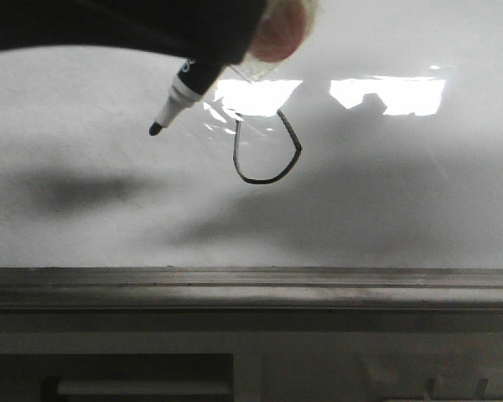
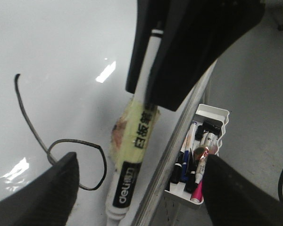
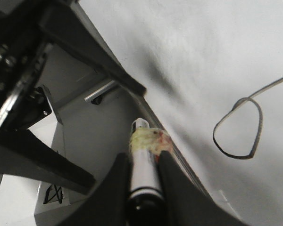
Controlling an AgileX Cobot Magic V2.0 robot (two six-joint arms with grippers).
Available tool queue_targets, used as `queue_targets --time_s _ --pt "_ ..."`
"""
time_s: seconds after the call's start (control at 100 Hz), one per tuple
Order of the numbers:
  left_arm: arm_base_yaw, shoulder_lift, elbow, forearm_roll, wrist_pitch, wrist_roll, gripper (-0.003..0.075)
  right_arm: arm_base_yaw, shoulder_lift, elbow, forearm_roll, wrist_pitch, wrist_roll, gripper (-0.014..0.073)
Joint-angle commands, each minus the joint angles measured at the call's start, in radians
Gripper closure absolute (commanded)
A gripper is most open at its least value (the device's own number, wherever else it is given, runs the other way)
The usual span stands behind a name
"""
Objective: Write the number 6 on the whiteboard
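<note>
Front view, right tool (image 3: 144, 176) clamping marker (image 1: 180, 90), hiding number 6 (image 1: 268, 151) stem, left tool (image 2: 137, 188) wide open

whiteboard (image 1: 84, 218) open at left, marker (image 1: 178, 96) overhanging, ledge (image 1: 251, 289) below

Right gripper (image 3: 144, 172) jaws closed (on a marker (image 3: 142, 160)), left gripper (image 2: 137, 188) jaws apart.

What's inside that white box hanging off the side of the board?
The white box holds several markers and pens lying down, one pink. Its lower part is hidden behind the left gripper's finger.
</note>
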Motion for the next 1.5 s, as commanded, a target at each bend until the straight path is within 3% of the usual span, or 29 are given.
queue_targets --time_s 0.0,0.1,0.37,0.53,0.76,0.96,1.18,1.37,1.49 --pt "-0.014 0.02 -0.043 -0.006 -0.054 0.0 0.023 0.004 -0.011 -0.043 0.031 -0.024 -0.019 0.0638" --pt "-0.012 0.025 -0.045 -0.006 -0.072 0.0 0.0257 0.004 -0.011 -0.045 0.01 -0.022 -0.019 0.0638" --pt "-0.012 0.024 -0.045 0.0 -0.091 0.0 0.0448 0.004 -0.011 -0.045 -0.002 -0.015 -0.019 0.0638" --pt "-0.012 0.024 -0.045 0.014 -0.096 0.0 0.0519 0.004 -0.011 -0.045 0.009 -0.013 -0.024 0.0638" --pt "-0.012 0.024 -0.045 0.014 -0.096 0.0 0.0522 0.004 -0.011 -0.045 0.03 -0.01 -0.047 0.0638" --pt "-0.012 0.024 -0.045 0.016 -0.096 0.0 0.0449 0.004 -0.009 -0.045 0.047 -0.009 -0.059 0.0638" --pt "-0.012 0.024 -0.045 0.028 -0.092 0.0 0.0459 0.004 -0.005 -0.045 0.059 -0.005 -0.066 0.0638" --pt "-0.012 0.024 -0.045 0.033 -0.092 0.0 0.0574 0.004 -0.005 -0.045 0.066 -0.005 -0.07 0.0638" --pt "-0.012 0.024 -0.045 0.033 -0.092 0.0 0.0722 0.004 -0.005 -0.045 0.069 -0.008 -0.07 0.0636"
